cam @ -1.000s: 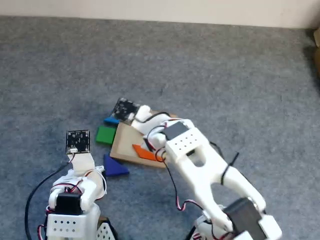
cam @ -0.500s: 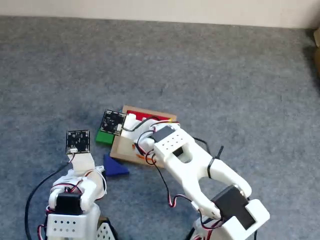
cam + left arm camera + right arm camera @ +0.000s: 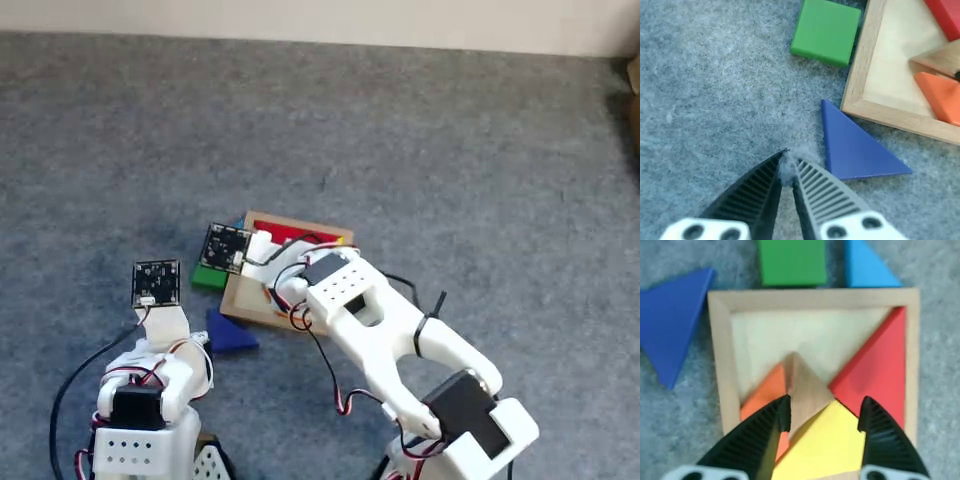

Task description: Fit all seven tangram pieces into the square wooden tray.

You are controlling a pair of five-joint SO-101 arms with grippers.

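The square wooden tray point(image 3: 719, 360) point(image 3: 238, 295) lies under my right arm point(image 3: 340, 285). In it are a red triangle point(image 3: 875, 370), a yellow triangle point(image 3: 820, 447), an orange piece point(image 3: 762, 390) and a plain wooden triangle point(image 3: 807, 390). My right gripper point(image 3: 825, 415) hovers open over the wooden and yellow pieces, holding nothing. Outside the tray lie a green square point(image 3: 791, 260) point(image 3: 207, 275), a light blue triangle point(image 3: 867, 265) and a dark blue triangle point(image 3: 855, 150) point(image 3: 230, 335). My left gripper point(image 3: 787, 162) rests shut and empty on the carpet, just beside the dark blue triangle.
Grey carpet point(image 3: 450, 150) spreads out on all sides of the tray, with wide room at the back and right. A pale wall edge point(image 3: 320, 20) runs along the far side.
My right arm has swung left and drawn back over the tray, uncovering the red triangle. The left arm has not moved.
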